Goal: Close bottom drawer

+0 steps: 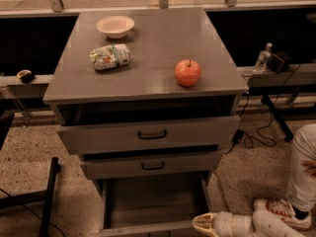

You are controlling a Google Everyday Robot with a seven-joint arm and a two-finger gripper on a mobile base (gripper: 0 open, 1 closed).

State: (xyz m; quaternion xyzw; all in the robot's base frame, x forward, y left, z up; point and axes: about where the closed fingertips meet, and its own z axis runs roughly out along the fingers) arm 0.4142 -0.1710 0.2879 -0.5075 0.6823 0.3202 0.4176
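The bottom drawer [148, 228] of the grey cabinet is pulled far out toward me. Its plain grey inside shows, and its front panel lies at the lower edge of the view with the handle out of sight. My gripper [196, 222] is at the bottom right, right by the right end of the drawer's front panel. Its cream fingers are together, with nothing held. The white forearm runs off to the right.
The top drawer [148, 135] and middle drawer [150, 165] stand slightly out. On the cabinet top are an apple [188, 72], a bowl [115, 25] and a snack bag [109, 56]. A person's leg and shoe [284, 209] are at the right. A black stand [48, 196] is at the left.
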